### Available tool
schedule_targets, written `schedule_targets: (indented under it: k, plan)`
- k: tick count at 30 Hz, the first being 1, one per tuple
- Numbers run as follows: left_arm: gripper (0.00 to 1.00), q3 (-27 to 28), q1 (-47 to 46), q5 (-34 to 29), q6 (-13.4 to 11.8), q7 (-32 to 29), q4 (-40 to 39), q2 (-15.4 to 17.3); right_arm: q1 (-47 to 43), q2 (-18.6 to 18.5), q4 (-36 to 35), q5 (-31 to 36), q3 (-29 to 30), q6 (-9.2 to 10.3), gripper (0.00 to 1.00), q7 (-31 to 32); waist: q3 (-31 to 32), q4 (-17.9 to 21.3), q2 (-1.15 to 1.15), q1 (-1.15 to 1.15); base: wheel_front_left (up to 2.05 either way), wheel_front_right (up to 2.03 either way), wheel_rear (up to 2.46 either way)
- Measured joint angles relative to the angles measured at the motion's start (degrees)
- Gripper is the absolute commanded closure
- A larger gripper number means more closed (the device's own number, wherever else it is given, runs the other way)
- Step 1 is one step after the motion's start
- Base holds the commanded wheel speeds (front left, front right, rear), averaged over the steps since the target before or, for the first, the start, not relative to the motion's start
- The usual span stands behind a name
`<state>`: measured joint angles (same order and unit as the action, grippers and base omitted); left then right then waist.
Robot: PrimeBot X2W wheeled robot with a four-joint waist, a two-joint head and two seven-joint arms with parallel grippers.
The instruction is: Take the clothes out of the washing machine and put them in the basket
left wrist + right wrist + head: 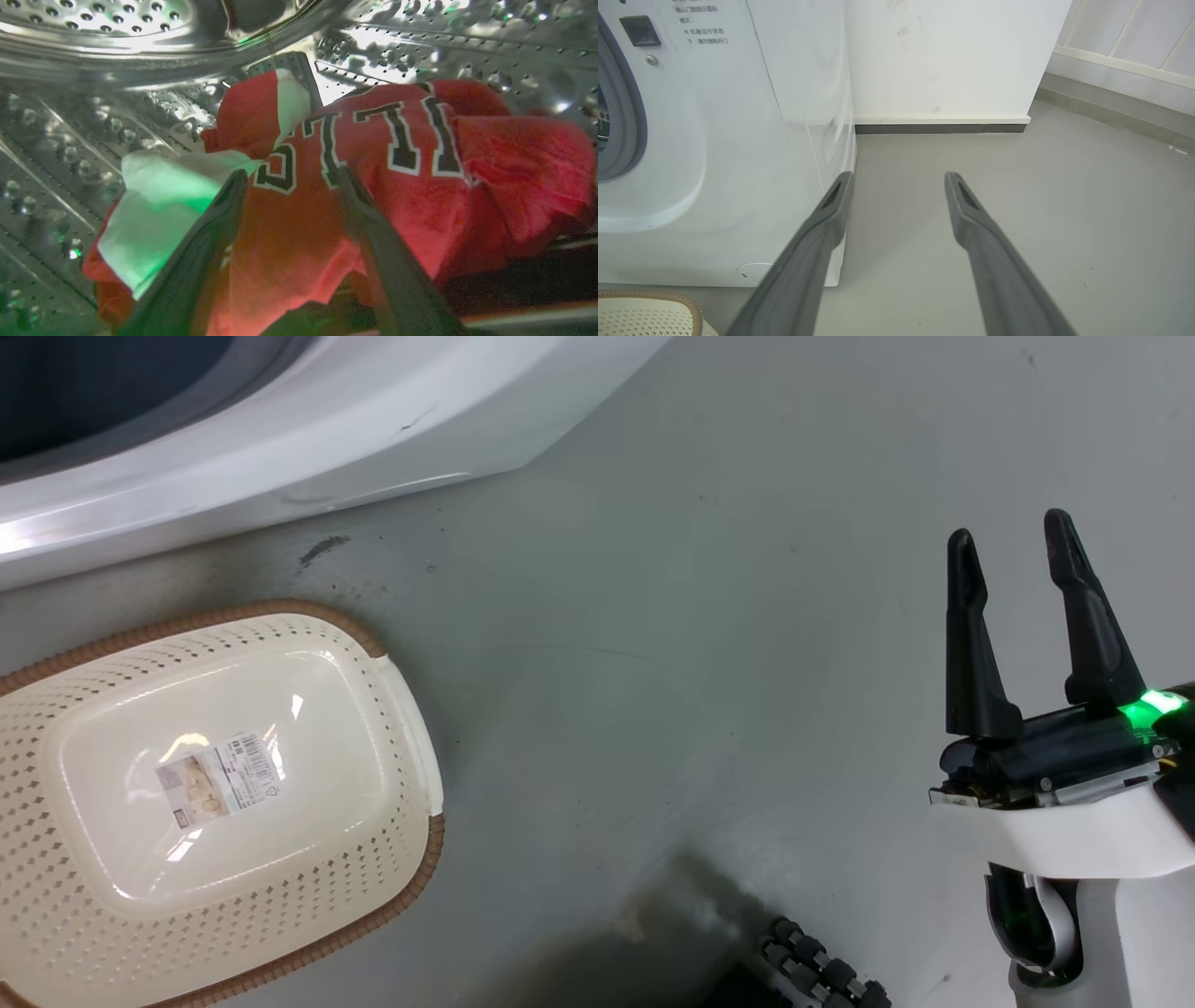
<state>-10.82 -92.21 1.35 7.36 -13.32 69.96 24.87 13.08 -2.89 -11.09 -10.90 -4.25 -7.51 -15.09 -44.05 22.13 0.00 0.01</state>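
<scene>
My left gripper (292, 173) is inside the washing machine's steel drum (93, 42), and its two dark fingers are spread apart, released, gripping nothing. The clothes (383, 196) lie heaped on the drum's lower wall straight ahead of it. They are a red jersey with black-and-white block numbers, with a white panel (159, 210) folded out on the left of the heap and more red cloth bunched on the right. The numbered red cloth lies in the gap between the two fingers, and their tips reach the lower edge of the numbers. I cannot tell whether they press into the fabric or sit just above it. A green glow tints the white panel. In the head view my right gripper (1010, 532) hangs over the grey floor (700, 663) at the lower right, well apart from everything. Its fingers are also parted and hold nothing, and a green light shines at its base. The washing machine (280, 448) fills the upper left of that view, white with its grey door seal showing. The basket (411, 859) stands on the floor just in front of the washer's lower front edge, cream with a brown woven rim, and a paper sticker (219, 784) shows on its bare bottom. The right wrist view looks past the washer's front corner to a white wall (938, 60) with a dark skirting strip.
</scene>
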Motion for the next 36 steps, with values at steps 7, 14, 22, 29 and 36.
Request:
schedule_targets:
  k: [7,14,22,29,36]
  plan:
    - [0.00,-5.98,-3.90,5.00,0.02,-11.11,1.00,1.68,0.58,0.00,-0.75,-0.63,-0.49,0.00,0.00,0.00,-2.15,1.00,0.00,0.00,0.00,0.00,0.00]
    - [0.00,-9.83,-5.43,8.06,0.03,-16.58,0.71,3.83,0.73,0.00,-1.01,-1.27,-1.23,0.01,0.00,0.00,-3.81,2.26,0.00,0.00,0.00,0.00,0.00]
    - [0.00,-12.80,-5.59,10.69,0.02,-17.69,-0.91,5.24,0.74,-0.01,-1.21,-1.85,-1.55,0.00,0.00,0.00,-4.84,2.71,0.00,-0.01,0.00,0.00,0.00]
    - [1.00,-16.08,-5.07,12.55,0.02,-16.90,-3.01,6.65,0.82,-0.01,-1.20,-2.10,-1.37,0.00,0.00,0.00,-4.90,2.66,0.00,-0.01,0.00,0.00,0.00]
    - [1.00,-17.90,-2.96,15.16,0.03,-14.11,-3.81,7.50,1.14,-0.01,-0.92,-1.77,-1.23,0.00,0.00,0.00,-3.40,2.25,0.00,-0.01,0.00,0.00,0.00]
